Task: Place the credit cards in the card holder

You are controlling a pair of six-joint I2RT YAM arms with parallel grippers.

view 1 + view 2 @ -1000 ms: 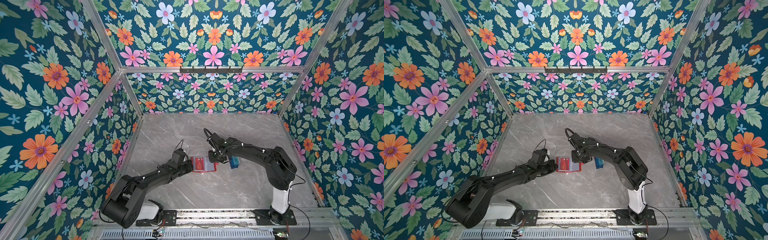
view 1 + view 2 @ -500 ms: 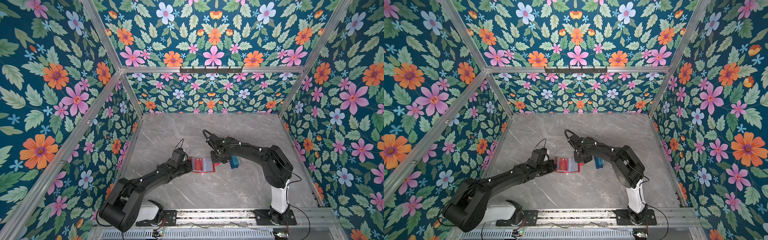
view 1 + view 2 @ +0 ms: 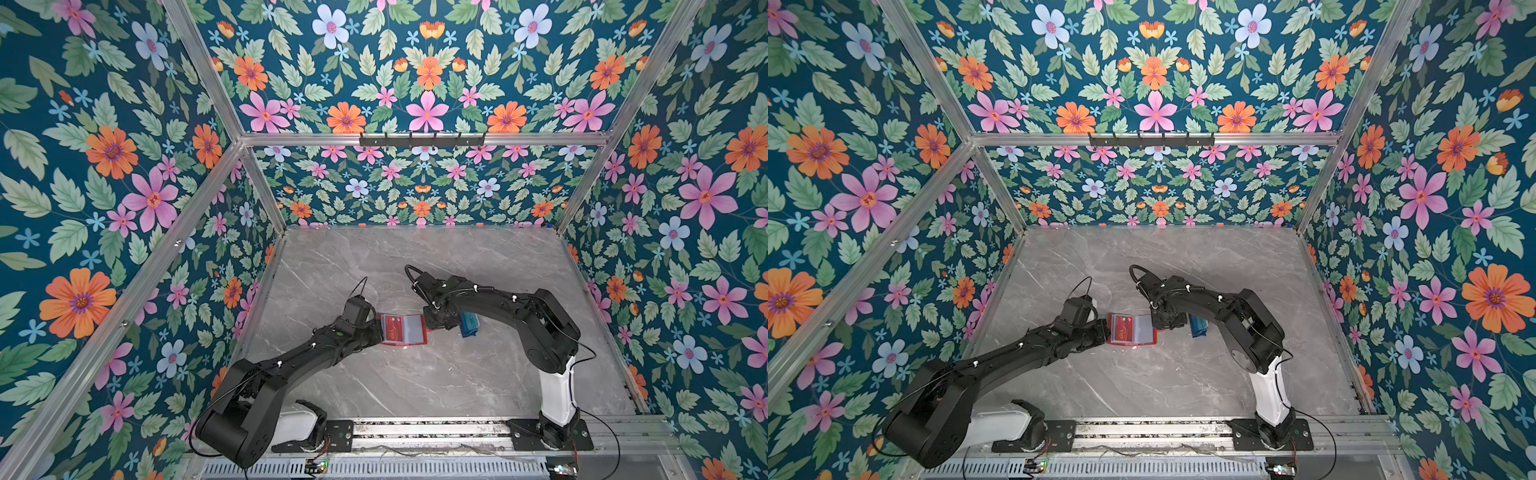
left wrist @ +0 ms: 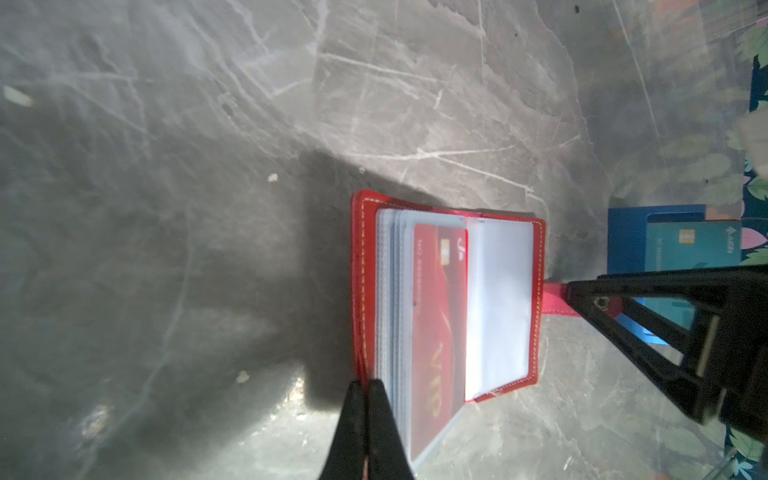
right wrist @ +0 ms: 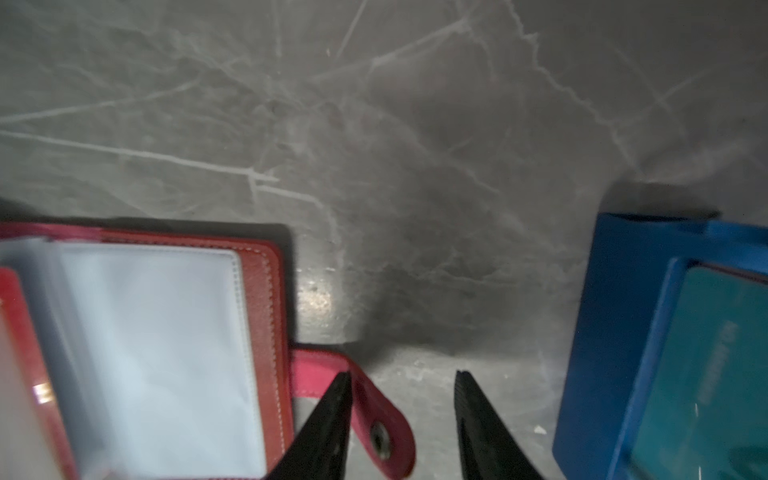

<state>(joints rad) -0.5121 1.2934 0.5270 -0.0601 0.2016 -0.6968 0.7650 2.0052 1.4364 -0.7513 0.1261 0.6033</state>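
**Card holder open on the table, one card sleeved, one in the tray**

The red card holder point(image 3: 403, 330) point(image 3: 1133, 330) lies open like a book near the middle of the grey marble table point(image 3: 415, 374), its clear sleeves facing up. The red card point(image 4: 440, 311) sits inside a clear sleeve on the side of the holder nearer the left arm. The sleeve point(image 5: 145, 353) on the other side looks pale and blank. A pink-red snap tab point(image 5: 374, 415) sticks out from the holder's edge toward the right arm.

The left gripper point(image 4: 365, 384) has its fingers pressed together on the outer edge of the holder's red cover, at one corner.

The right gripper point(image 5: 403, 374) has its fingers spread apart. In the right wrist view one finger point(image 5: 332, 415) overlaps the snap tab and the other point(image 5: 473, 415) is over bare table. Whether the first finger touches the tab cannot be told.

Just beyond the right gripper, apart from the holder, is a small blue tray point(image 5: 615, 332) point(image 3: 467, 330). A teal-blue card point(image 4: 690, 249) point(image 5: 706, 374) with a gold chip lies in it.

Floral wallpaper panels point(image 3: 124, 166) wall in the table on three sides.
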